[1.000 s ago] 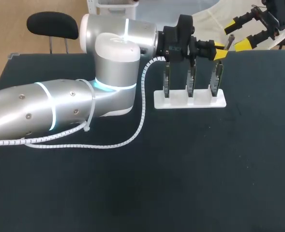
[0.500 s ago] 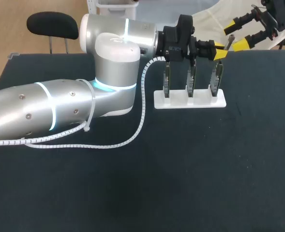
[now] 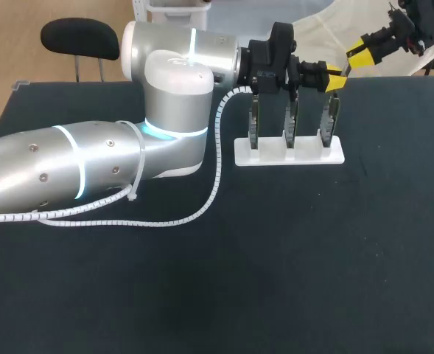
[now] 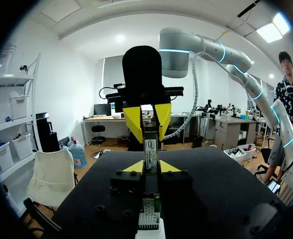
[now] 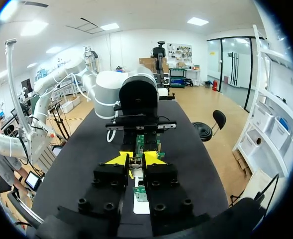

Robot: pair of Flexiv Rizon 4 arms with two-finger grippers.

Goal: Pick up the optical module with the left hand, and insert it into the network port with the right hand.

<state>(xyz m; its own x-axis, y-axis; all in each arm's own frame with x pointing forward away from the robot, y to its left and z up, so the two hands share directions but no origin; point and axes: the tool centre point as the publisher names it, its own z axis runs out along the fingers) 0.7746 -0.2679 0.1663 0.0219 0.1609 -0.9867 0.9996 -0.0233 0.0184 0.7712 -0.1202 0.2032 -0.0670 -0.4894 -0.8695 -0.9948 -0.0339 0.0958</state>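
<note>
**Head view.** The left arm lay across the table from 9 o'clock. Its left claw hung over the end board of three boards standing upright in a white rack, at 1 o'clock from the table's centre. The right claw stood just beside it, at 2 o'clock from the left claw (its yellow tips drawn close together).

**Left wrist view.** The left claw pinched the optical module, one yellow tip on each side. The module's far end sat between the fingers of the right claw, which faced it head-on. A board and the rack lay under the left claw.

**Right wrist view.** The right claw was closed on the module's near end. The left arm lay ahead.
</note>
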